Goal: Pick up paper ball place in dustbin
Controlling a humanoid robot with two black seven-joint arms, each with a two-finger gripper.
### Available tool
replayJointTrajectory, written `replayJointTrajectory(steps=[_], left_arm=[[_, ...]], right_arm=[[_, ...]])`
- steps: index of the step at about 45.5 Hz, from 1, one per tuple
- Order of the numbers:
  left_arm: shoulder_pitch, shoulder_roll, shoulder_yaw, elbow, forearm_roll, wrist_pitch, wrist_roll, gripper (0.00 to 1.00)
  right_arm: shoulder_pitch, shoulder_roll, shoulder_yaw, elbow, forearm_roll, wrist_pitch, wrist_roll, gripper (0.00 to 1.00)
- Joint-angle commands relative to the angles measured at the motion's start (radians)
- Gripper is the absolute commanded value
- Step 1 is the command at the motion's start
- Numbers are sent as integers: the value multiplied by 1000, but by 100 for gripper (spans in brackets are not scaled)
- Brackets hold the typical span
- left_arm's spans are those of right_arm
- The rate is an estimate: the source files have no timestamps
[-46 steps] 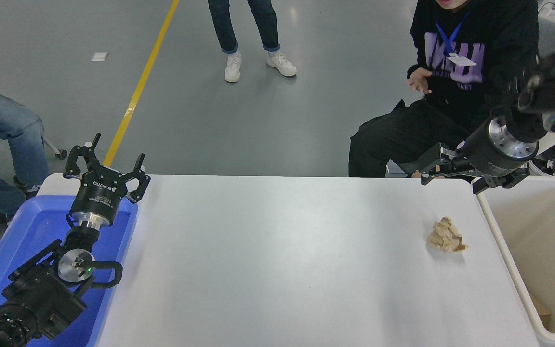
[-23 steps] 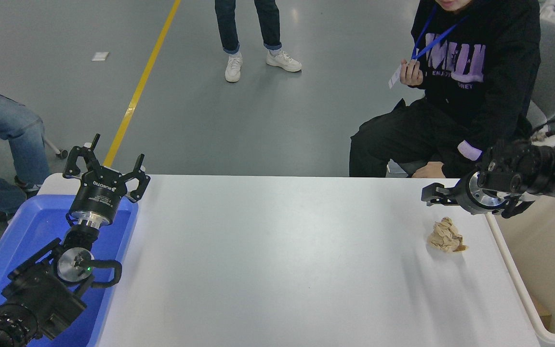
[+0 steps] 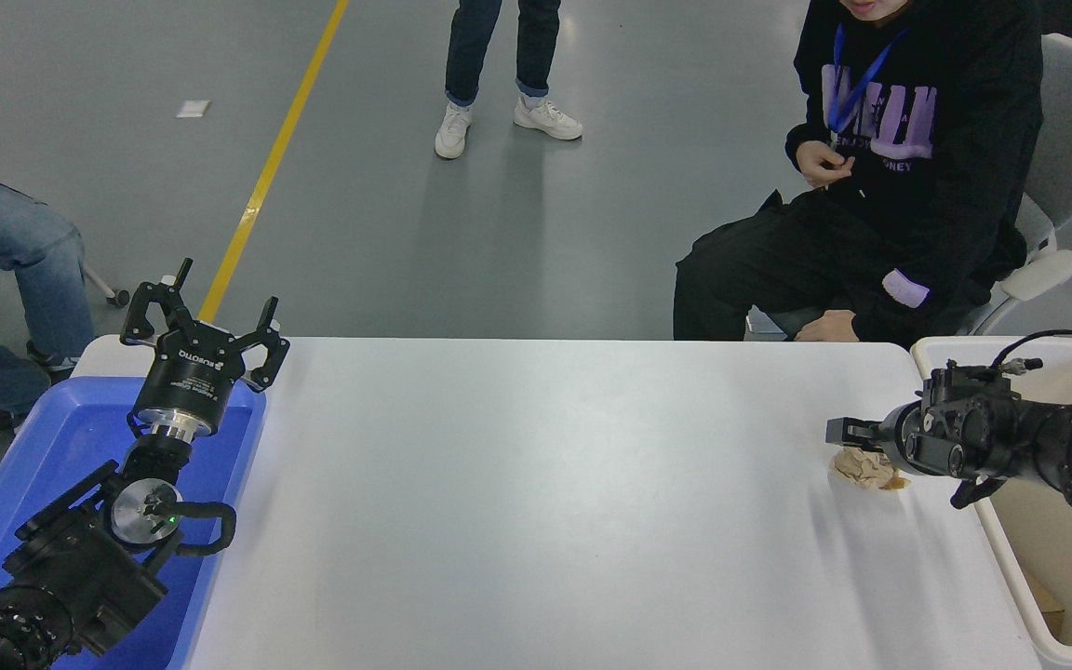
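I've got a wide bare stretch of white table [image 3: 536, 484] through the middle, nothing in my way there. The paper ball [image 3: 871, 470] sits near the table's right edge, just beside the dustbin [image 3: 997, 549], whose thick rim runs along that side. My right gripper [image 3: 841, 434] reaches in from the right edge across the bin's rim, low and pointing steeply down at a slant, its tip right above the ball's far side and overlapping it. It's open, but I can't tell from this angle whether it touches the paper. My left gripper [image 3: 204, 316] is parked over the blue tray [image 3: 43, 447] at lower left, fingers spread, holding nothing. A person [image 3: 880, 186] sits past the far right corner.
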Motion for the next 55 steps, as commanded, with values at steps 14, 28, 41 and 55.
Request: replayJointTrajectory(steps=[14,28,41,55], left_arm=[[0,0,0,0,-1,0,0,98],[0,0,0,0,-1,0,0,98],[0,0,0,0,-1,0,0,98],[0,0,0,0,-1,0,0,98]], right_arm=[[-76,6,98,-34,7,-43,-2,81],[-49,-61,118,41,26,-22,-3,0],[5,-106,145,108,30,-19,-2,0],[229,-207,108,422,26,68,6,0]])
